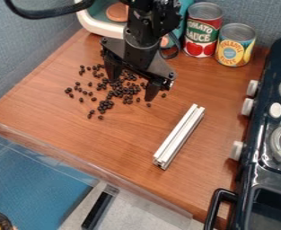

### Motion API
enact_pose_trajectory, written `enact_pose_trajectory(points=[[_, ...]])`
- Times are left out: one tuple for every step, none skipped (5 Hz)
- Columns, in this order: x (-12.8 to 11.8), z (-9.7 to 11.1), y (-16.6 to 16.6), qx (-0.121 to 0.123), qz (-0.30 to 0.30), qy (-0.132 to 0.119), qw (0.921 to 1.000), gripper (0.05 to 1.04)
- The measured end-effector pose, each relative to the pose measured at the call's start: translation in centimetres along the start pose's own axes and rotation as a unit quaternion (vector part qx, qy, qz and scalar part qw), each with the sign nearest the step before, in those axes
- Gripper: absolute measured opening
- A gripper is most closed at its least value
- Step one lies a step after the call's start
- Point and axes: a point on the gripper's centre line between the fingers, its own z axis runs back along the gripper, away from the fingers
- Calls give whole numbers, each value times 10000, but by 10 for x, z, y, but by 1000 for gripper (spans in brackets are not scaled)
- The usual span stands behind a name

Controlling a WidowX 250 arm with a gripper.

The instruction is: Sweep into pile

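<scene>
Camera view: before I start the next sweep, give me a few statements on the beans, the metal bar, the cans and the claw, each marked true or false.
1. The metal bar lies on the counter, apart from the dark beans. True.
2. The beans are already gathered in one tight pile. False: they are scattered, with a denser patch near the claw and loose ones around it.
3. The claw is clamped on the metal bar. False: it is open at the beans, away from the bar.
4. The red can and the yellow can stand upright. True.
</scene>
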Motion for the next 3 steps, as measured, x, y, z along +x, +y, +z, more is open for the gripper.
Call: enact_pose_trajectory(points=[[-5, -7, -3, -27, -48, 130, 9999, 999], [-6, 0, -23, -439, -603, -84, 9972, 999], [-8, 10, -38, -701, -864, -301, 9933, 999]])
